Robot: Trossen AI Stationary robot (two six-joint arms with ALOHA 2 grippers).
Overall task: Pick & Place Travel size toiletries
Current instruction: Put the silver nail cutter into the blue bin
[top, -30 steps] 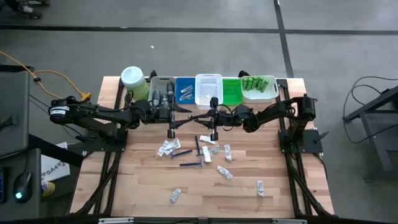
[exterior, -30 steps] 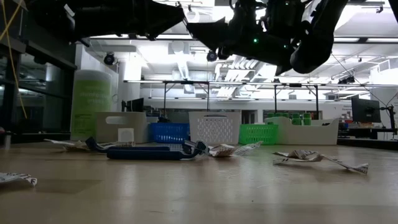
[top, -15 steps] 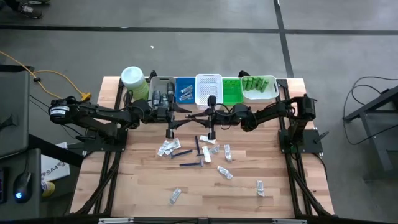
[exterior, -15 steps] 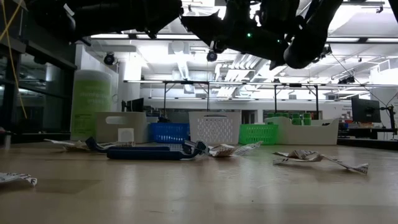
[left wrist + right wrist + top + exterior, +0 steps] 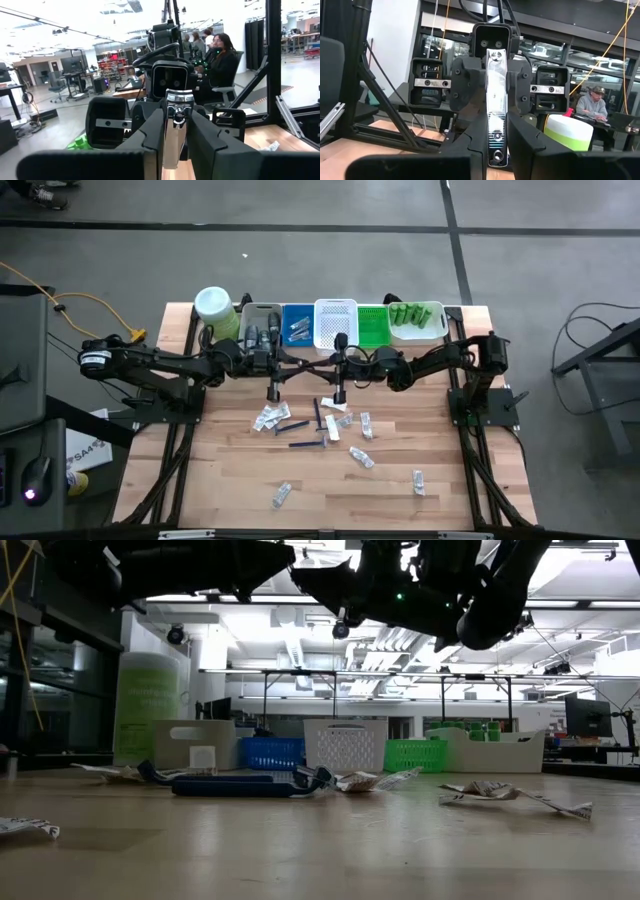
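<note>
Small toiletries lie flat on the wooden table: clear and white sachets (image 5: 265,418) (image 5: 362,459) (image 5: 418,480) (image 5: 281,495) and thin dark blue sticks (image 5: 292,425) (image 5: 306,445). In the low view the sticks (image 5: 235,785) and the sachets (image 5: 500,792) lie under the arms. My left gripper (image 5: 290,370) and my right gripper (image 5: 328,366) hang above the table's far middle and point level at each other. Each wrist view, left (image 5: 176,150) and right (image 5: 496,150), shows its fingers closed on a thin, shiny item. Both are well above the items.
A row of bins stands along the far edge: grey (image 5: 260,326), blue (image 5: 297,326), white (image 5: 335,323), green (image 5: 372,327), and a pale tray of green bottles (image 5: 417,320). A pale-green white-lidded jar (image 5: 213,310) stands at their left. People sit in the room beyond (image 5: 220,60).
Both grippers have risen a little above the table. The right one has also shifted slightly toward the table's left. The items on the table have stayed where they were.
</note>
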